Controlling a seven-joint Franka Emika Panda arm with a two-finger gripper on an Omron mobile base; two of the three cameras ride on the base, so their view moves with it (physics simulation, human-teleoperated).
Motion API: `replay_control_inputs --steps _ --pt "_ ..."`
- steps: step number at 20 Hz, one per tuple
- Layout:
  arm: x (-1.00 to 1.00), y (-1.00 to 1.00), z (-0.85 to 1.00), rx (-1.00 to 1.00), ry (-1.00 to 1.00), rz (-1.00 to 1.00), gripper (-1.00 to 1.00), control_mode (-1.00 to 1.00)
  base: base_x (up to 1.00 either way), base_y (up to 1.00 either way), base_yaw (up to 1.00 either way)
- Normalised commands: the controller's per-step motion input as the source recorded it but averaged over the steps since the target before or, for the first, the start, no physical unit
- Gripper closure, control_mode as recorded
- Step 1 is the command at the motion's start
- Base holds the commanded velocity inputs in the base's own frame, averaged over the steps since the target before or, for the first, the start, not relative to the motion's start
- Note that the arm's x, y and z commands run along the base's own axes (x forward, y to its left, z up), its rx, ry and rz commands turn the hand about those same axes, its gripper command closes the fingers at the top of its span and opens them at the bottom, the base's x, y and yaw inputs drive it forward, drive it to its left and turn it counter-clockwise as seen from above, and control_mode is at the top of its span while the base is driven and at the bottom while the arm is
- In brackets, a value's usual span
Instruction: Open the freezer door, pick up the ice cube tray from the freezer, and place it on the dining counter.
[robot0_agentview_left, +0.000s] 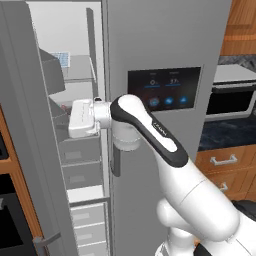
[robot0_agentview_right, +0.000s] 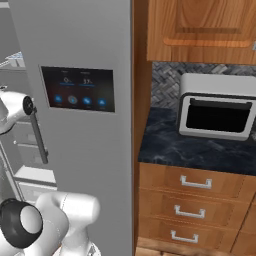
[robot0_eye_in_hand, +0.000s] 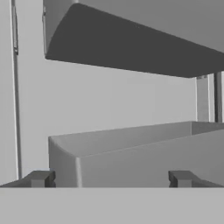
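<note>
A white robot arm reaches into the open freezer (robot0_agentview_left: 82, 150) at the left of the left base view, its gripper (robot0_eye_in_hand: 109, 178) spread wide and holding nothing, the two dark fingertips (robot0_eye_in_hand: 40, 178) well apart at the bottom of the hand view. The ice cube tray (robot0_agentview_left: 61, 58) lies on a high shelf in the upper left of the left base view, above the level of the hand and deeper inside. The freezer door (robot0_agentview_left: 22, 140) stands swung out along the left edge of the frame, and its grey door bins (robot0_eye_in_hand: 131, 153) sit directly ahead of the hand camera, one low and one overhead. The likeliest trouble from here, judging by this layout, is a collision: the hand is aimed at the bins, not at the tray, and raising it to the shelf could knock the wrist against the upper bin or a shelf edge in the narrow opening. A careless grasp could also push the flat tray further back or tip it. Beside the freezer, the grey door with a dark touchscreen panel (robot0_agentview_right: 77, 88) hems the elbow in on the right. Further right, a toaster oven (robot0_agentview_right: 217, 113) sits on a dark marble worktop (robot0_agentview_right: 190, 150) above wooden drawers (robot0_agentview_right: 192, 200).
</note>
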Motion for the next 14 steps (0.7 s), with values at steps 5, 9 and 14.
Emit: replay_control_inputs --steps 5,9,14 --pt "-0.29 0.46 0.00 0.00 0.02 0.00 -1.00 -1.00 0.00 0.00 0.00" --pt "-0.44 0.57 0.00 0.00 0.06 0.00 -1.00 -1.00 0.00 0.00 0.00" --pt "-0.34 0.40 0.00 0.00 0.04 0.03 -1.00 -1.00 0.00 0.00 0.00"
